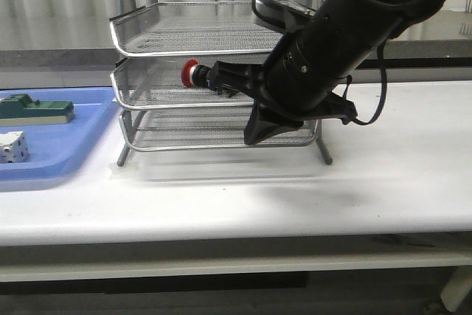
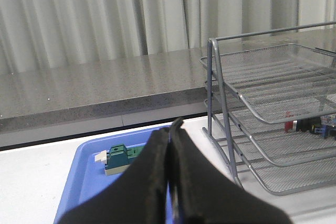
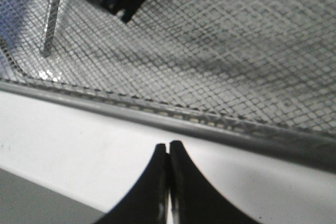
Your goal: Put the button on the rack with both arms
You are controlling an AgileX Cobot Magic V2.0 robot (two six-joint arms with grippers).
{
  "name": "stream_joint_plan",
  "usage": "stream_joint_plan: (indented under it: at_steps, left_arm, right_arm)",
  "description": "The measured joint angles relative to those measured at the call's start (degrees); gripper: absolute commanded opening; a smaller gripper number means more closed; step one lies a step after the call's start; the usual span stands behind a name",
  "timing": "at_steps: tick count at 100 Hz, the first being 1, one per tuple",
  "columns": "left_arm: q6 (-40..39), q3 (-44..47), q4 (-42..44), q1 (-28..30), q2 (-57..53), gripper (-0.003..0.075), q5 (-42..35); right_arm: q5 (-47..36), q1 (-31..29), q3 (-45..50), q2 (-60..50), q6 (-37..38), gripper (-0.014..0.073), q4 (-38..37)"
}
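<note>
The button [image 1: 193, 74] lies on its side on the middle tier of the silver wire rack [image 1: 147, 23], red head toward the left. The left wrist view also shows the button [image 2: 302, 125] on that tier of the rack [image 2: 247, 103]. My right arm reaches across the rack's front. Its right gripper [image 1: 251, 138] is shut on nothing, tips low by the bottom tier. In the right wrist view the right gripper [image 3: 168, 145] hangs over white table just before the rack's rim [image 3: 210, 124]. My left gripper [image 2: 173, 125] is shut and empty in front of the blue tray, left of the rack.
A flat blue tray [image 1: 74, 145] lies left of the rack, holding a green block [image 1: 37, 111] and a white cube [image 1: 13, 147]. The left wrist view shows the same blue tray [image 2: 84, 182] and green block [image 2: 119, 157]. A grey ledge and curtains stand behind the table.
</note>
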Motion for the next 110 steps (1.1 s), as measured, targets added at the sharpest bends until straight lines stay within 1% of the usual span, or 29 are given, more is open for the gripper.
stream_joint_plan:
  at_steps: [17, 33, 53, 85, 96, 110]
  left_arm:
    - [0.0, 0.0, 0.0, 0.0, 0.0, -0.0021, 0.0]
    - [0.0, 0.0, 0.0, 0.0, 0.0, -0.0021, 0.0]
    - [0.0, 0.0, 0.0, 0.0, 0.0, -0.0021, 0.0]
    - [0.0, 0.0, 0.0, 0.0, 0.0, -0.0021, 0.0]
    - [0.0, 0.0, 0.0, 0.0, 0.0, -0.0021, 0.0]
    - [0.0, 0.0, 0.0, 0.0, 0.0, -0.0021, 0.0]
  right_arm:
    - [2.9, 0.0, 0.0, -1.0, 0.0, -0.006, -0.8]
    - [4.2, 0.0, 1.5, -4.8, 0.0, -0.006, -2.9]
    - [4.3, 0.0, 8.0, -12.0, 0.0, -0.006, -5.8]
    - [4.3, -0.3, 17.7, -26.7, 0.0, -0.006, -9.9]
    - [4.3, -2.0, 19.7, -31.5, 0.0, -0.006, -10.2]
    - [5.7, -6.5, 22.1, -37.2, 0.0, -0.006, -10.8]
